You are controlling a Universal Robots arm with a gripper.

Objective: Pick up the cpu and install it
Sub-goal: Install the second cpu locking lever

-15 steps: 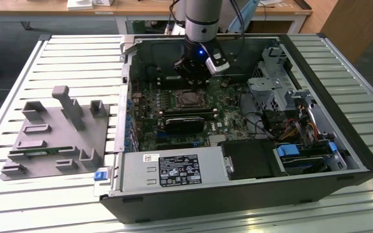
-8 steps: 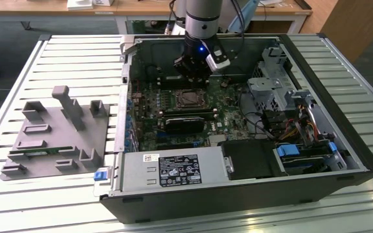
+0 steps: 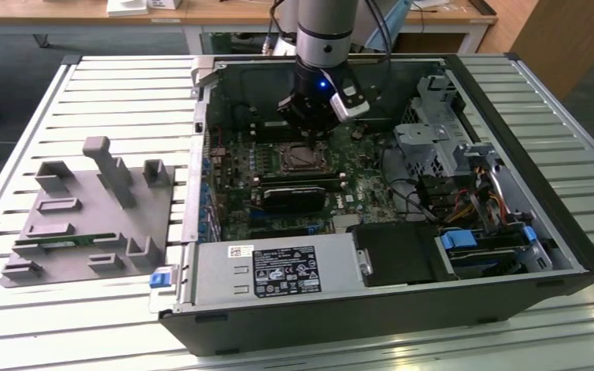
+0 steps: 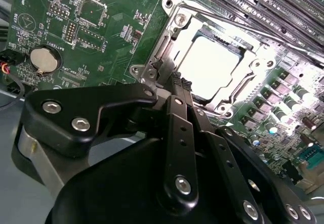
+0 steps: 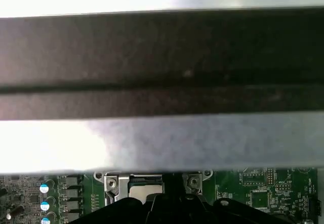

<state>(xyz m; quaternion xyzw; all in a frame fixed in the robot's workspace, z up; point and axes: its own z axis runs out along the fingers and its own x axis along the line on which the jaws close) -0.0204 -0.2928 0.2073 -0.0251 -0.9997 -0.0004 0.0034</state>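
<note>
The cpu (image 4: 211, 64), a flat square chip with a bright silvery top, lies inside the metal socket frame (image 4: 169, 16) on the green motherboard. In the exterior view the socket (image 3: 302, 158) sits mid-board inside the open computer case. My gripper (image 4: 180, 84) hangs just above the socket's edge, its two black fingers (image 4: 174, 110) pressed together with nothing between them. Seen from the exterior view, the gripper (image 3: 312, 133) is directly behind the socket. In the first wrist view the gripper (image 5: 172, 186) shows against the socket frame (image 5: 114, 183).
The case wall (image 3: 204, 100) surrounds the board. A black heatsink block (image 3: 297, 197) lies in front of the socket, the power supply (image 3: 276, 270) beyond it. Drive cage and cables (image 3: 452, 170) are at the exterior view's right. A grey fixture (image 3: 90, 216) stands outside, left.
</note>
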